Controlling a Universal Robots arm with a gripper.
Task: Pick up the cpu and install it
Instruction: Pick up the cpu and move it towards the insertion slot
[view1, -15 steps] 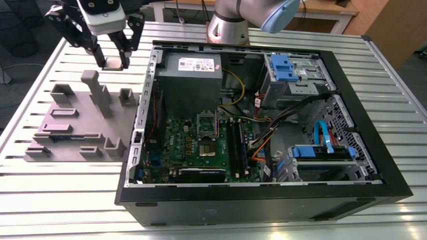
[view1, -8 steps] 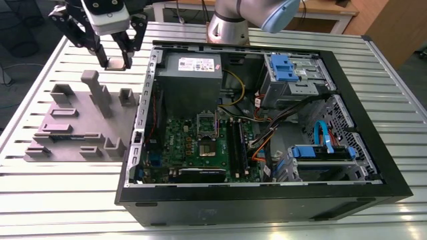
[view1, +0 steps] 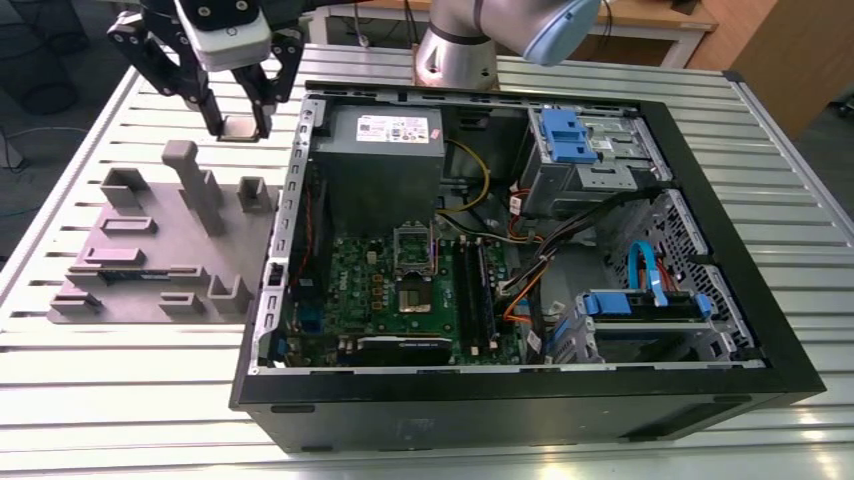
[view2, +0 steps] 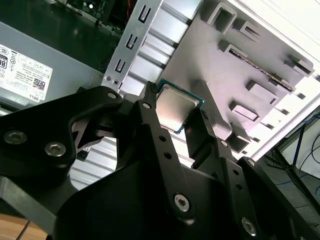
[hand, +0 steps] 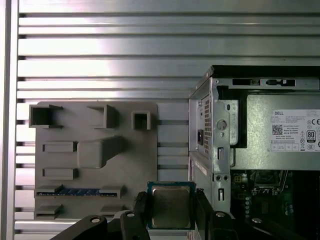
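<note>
Above the counter (view1: 120, 400), near the edge carrying the arm's base (view1: 454, 62), between the mauve tray (view1: 147, 262) and the open computer case (view1: 534, 412), the claw (view1: 242, 125) points down, clamped on the cpu (hand: 171, 205).

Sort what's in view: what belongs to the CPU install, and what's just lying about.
Belongs to the job:
cpu, held in the gripper
socket on the board
computer case

Lying about:
grey tray
power supply
blue drive brackets
</note>
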